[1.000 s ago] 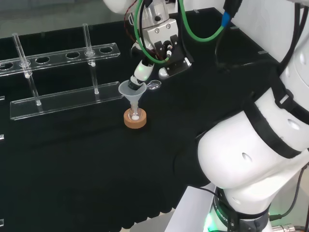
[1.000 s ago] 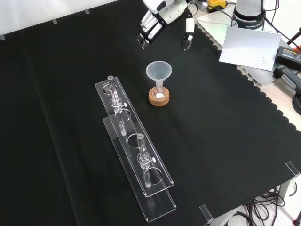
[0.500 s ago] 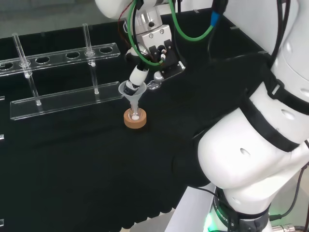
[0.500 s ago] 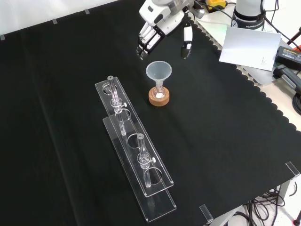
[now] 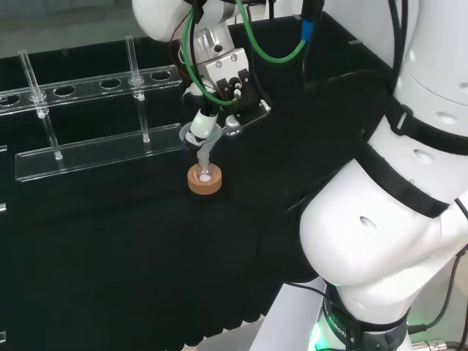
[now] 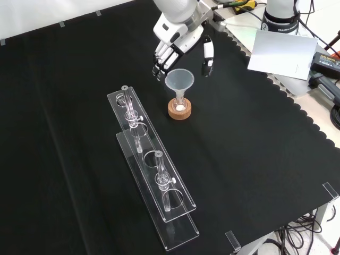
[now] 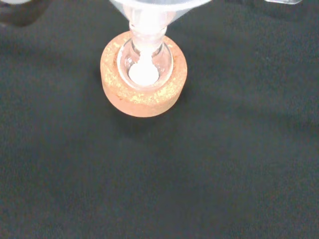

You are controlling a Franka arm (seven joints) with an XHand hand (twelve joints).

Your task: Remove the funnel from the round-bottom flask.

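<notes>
Hand [image 6: 178, 42] hangs spread above the funnel [image 6: 179, 81], seemingly apart.

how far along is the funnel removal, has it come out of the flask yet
Nothing done yet: the funnel sits in the round-bottom flask on its cork ring. In hand: the hand, fingers open, poised on either side of the funnel. Left: grasp, lift it out.

A clear funnel [image 6: 179, 81] stands upright with its stem in the neck of a small round-bottom flask [image 7: 144, 62], which holds something white and sits in a cork ring [image 6: 179, 110] mid-cloth.
</notes>
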